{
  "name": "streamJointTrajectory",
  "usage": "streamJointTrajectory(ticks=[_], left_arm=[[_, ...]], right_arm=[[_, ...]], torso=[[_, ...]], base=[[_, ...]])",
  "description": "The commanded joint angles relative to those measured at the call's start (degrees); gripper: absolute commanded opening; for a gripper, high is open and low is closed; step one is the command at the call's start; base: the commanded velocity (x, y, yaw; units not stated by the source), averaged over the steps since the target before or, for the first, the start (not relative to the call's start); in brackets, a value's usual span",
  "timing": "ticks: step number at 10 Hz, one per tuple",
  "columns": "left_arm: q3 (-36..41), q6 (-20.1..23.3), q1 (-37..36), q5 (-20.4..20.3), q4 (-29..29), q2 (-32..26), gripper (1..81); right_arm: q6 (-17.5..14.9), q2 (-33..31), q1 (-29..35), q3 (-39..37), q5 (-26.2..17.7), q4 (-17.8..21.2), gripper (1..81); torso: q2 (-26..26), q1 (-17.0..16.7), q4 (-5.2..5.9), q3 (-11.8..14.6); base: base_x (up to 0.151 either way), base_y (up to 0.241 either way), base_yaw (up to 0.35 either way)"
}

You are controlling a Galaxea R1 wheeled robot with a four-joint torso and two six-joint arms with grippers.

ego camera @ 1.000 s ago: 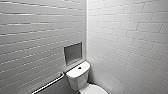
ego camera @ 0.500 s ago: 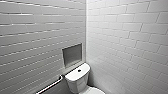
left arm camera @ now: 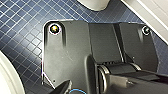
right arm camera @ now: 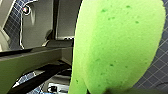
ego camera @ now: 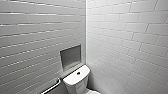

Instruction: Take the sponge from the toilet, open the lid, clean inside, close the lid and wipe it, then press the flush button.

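Note:
The bright green sponge point(right arm camera: 117, 47) looms close in the right wrist view, hanging above the blue tiled floor with my right gripper shut on it. In the head view the white toilet point(ego camera: 76, 81) stands in the corner of the room, low in the picture. Its boxy tank top carries the small dark flush button point(ego camera: 78, 73). The picture's lower edge cuts off the toilet below the tank. My left gripper is open and holds nothing.
White tiled walls point(ego camera: 125, 45) meet in a corner behind the toilet. A recessed niche point(ego camera: 70, 57) sits in the left wall above the tank, and a metal grab bar point(ego camera: 51, 87) runs below it. Dark blue tiled floor point(left arm camera: 22, 30) lies under the left arm, with white rounded forms point(left arm camera: 93, 3) at its edges.

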Motion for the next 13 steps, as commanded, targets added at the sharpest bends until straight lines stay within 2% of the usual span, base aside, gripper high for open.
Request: streamJointTrajectory(ticks=[1,7,11,13], left_arm=[[0.22,0.37,-3.18,3.20,-0.40,-0.03,81.1],[0.31,0.37,-3.18,3.20,-0.49,-0.03,81.1],[0.31,0.36,-3.18,3.73,-0.49,0.06,81.1],[4.08,0.37,-3.70,4.79,-0.31,-1.79,81.1]], right_arm=[[-0.11,-0.10,2.10,0.32,-3.60,-0.06,1.0],[-0.02,-0.10,2.18,0.06,-3.60,-0.06,1.0],[-0.28,-0.36,1.83,-0.03,-3.60,-0.58,1.0],[-0.28,-2.21,1.31,3.40,-3.60,-0.94,1.0]], torso=[[0.00,0.00,0.00,0.00],[0.00,0.02,0.00,0.00],[0.05,0.09,0.00,-0.02],[0.05,0.09,0.00,-0.02]], base=[[0.125,0.000,0.000],[0.116,0.000,0.000],[0.000,0.000,0.000],[0.000,0.000,0.000]])
